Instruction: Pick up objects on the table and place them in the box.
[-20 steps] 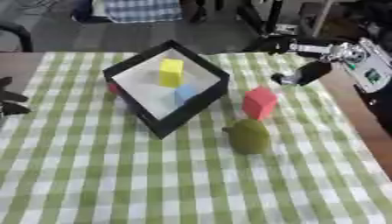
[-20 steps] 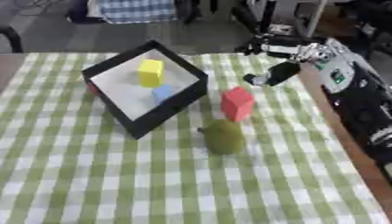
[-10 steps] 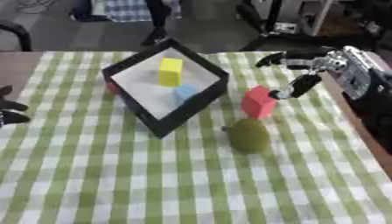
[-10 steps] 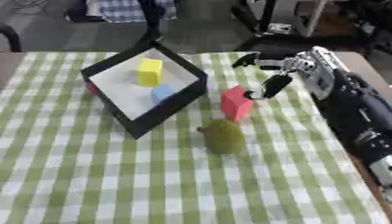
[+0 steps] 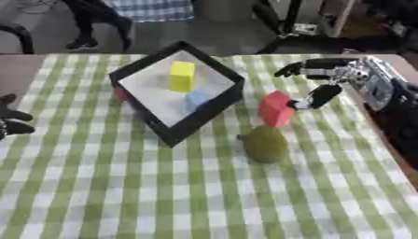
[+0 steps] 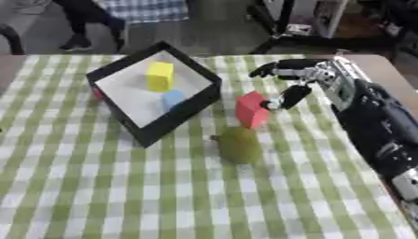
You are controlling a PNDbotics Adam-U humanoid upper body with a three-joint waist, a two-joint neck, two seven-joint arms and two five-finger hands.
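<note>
Green-checked cloth (image 5: 122, 186) covers our table; on it the black box (image 5: 176, 135) holds yellow (image 5: 181, 76) and blue (image 5: 197, 99) blocks. Beside it lie an olive fruit (image 6: 238, 144) and a red block (image 6: 251, 109), which our right hand (image 6: 296, 81) nears, fingers spread.

A: Which items are only partly visible?
B: The left hand (image 5: 11, 122) is cut off by the left edge; only dark fingertips show. A red object (image 5: 121, 94) is mostly hidden behind the box (image 5: 143, 110) wall at its left side.

A: Any contact uncertain?
B: Whether the right hand (image 6: 303, 79) thumb touches the red block (image 6: 251, 109) cannot be determined; blur obscures it.
</note>
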